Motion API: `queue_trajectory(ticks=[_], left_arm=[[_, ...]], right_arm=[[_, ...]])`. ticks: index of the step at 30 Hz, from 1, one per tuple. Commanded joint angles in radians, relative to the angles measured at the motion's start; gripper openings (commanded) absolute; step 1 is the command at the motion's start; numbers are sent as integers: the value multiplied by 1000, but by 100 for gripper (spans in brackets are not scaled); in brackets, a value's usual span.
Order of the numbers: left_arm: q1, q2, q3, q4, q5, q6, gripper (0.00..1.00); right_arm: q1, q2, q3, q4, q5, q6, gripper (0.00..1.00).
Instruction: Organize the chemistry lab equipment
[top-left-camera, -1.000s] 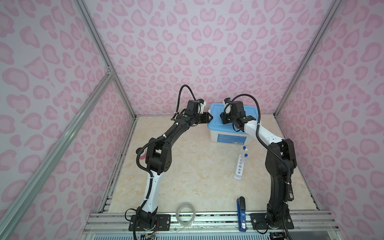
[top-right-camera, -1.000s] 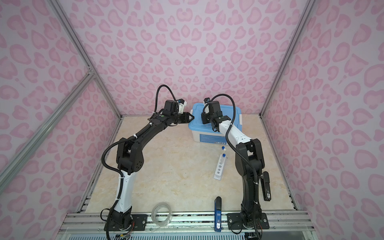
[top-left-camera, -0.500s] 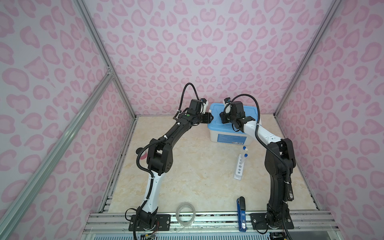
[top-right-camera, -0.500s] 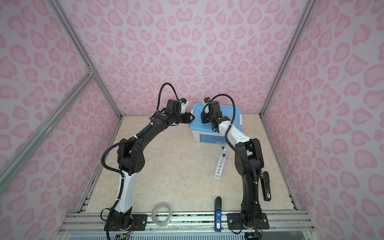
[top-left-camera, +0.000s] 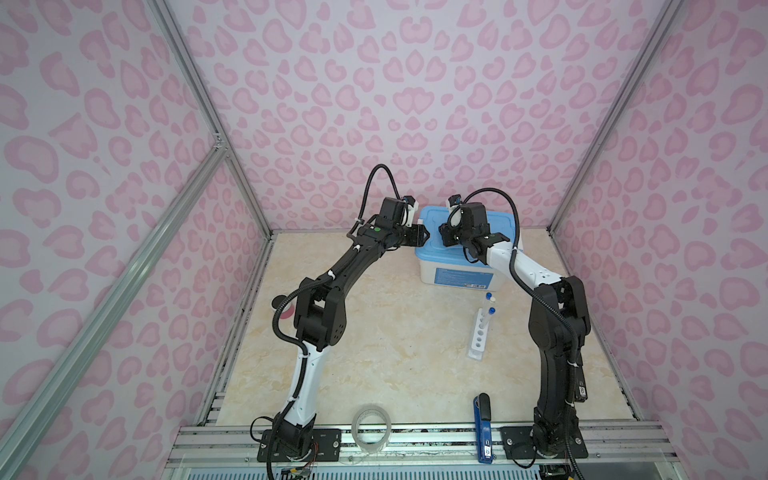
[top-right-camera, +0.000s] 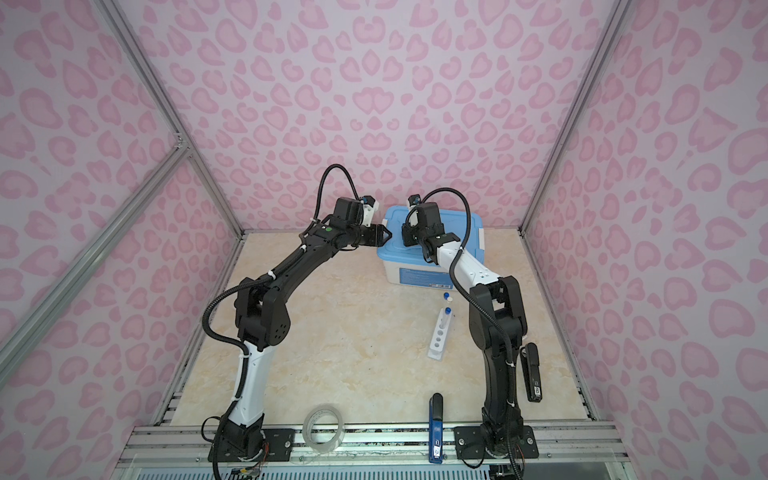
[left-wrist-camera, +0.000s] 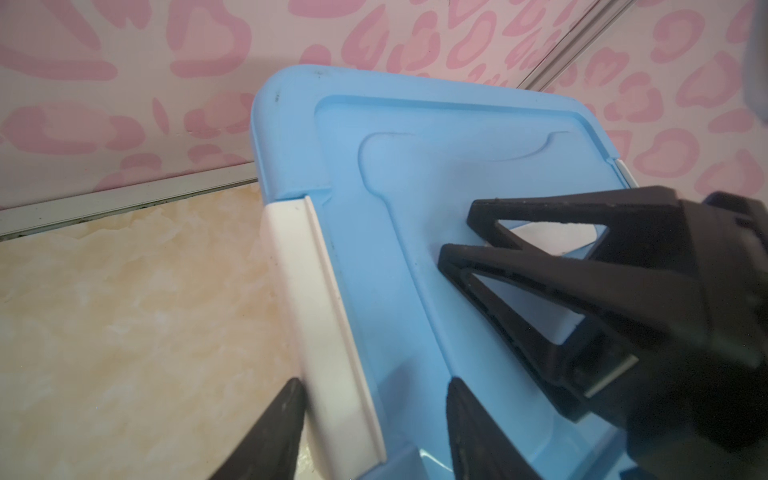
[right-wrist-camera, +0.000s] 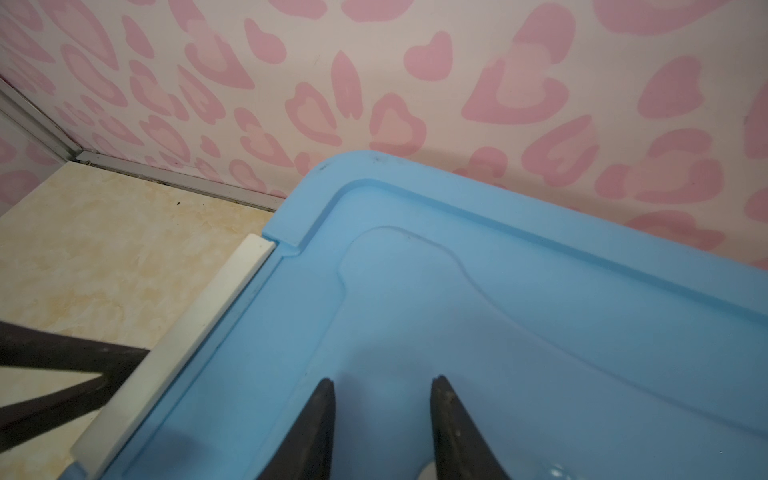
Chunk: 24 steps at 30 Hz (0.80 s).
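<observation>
**Lid release.** Your left gripper (left-wrist-camera: 374, 384) stands open astride the white side latch (left-wrist-camera: 309, 299) of the blue-lidded storage box (top-left-camera: 455, 276) and grips nothing. Your right gripper (right-wrist-camera: 382, 380), part open and empty, has its tips at the blue lid (right-wrist-camera: 498, 332). Pry the latch outward squarely while the right gripper steadies the lid. The white five-hole rack (top-left-camera: 478, 338), holding two blue-capped test tubes (top-left-camera: 487, 319), stands on the table (top-left-camera: 374, 353) just before the box.
</observation>
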Motion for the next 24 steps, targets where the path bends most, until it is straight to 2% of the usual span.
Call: queue_trajectory(ticks=[1,9,16,20,24], left_arm=[[8,-122,36,49,96,-18,60],[36,-200,27,69,123,-29,62],[67,-316,-72,95,114,1,63],[85,-401,-169,133,100,30,64],[115,-520,-345,277,103,20,66]], right_arm=[[-3,36,-22,-238,-13,19,39],[-8,39,-13,-231,-24,28,39],[-9,36,-1,-237,-27,27,39],[-8,27,12,-243,-30,24,39],[-8,18,36,-266,-24,15,39]])
